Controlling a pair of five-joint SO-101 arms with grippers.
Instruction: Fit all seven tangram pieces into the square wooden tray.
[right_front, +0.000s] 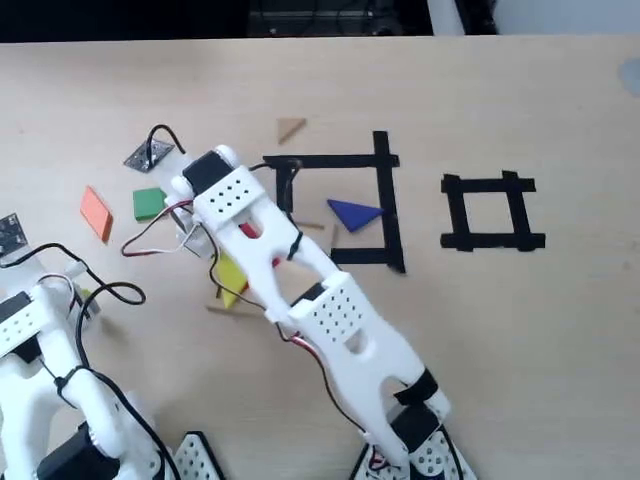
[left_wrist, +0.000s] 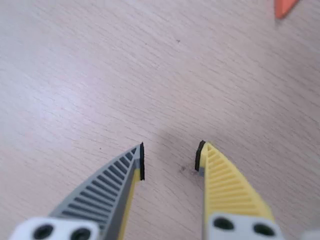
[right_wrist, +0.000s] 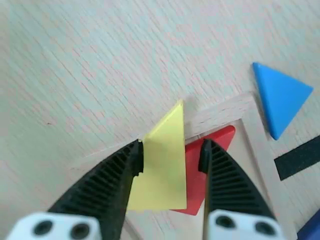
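Right wrist view, claw (right_wrist: 171, 153) straddling yellow triangle (right_wrist: 161, 176)

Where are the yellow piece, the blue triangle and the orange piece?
Yellow piece (right_wrist: 162, 167): right wrist view, middle of its face.
Blue triangle (right_front: 353, 212): high view, its centre.
Orange piece (right_front: 96, 212): high view, its centre.
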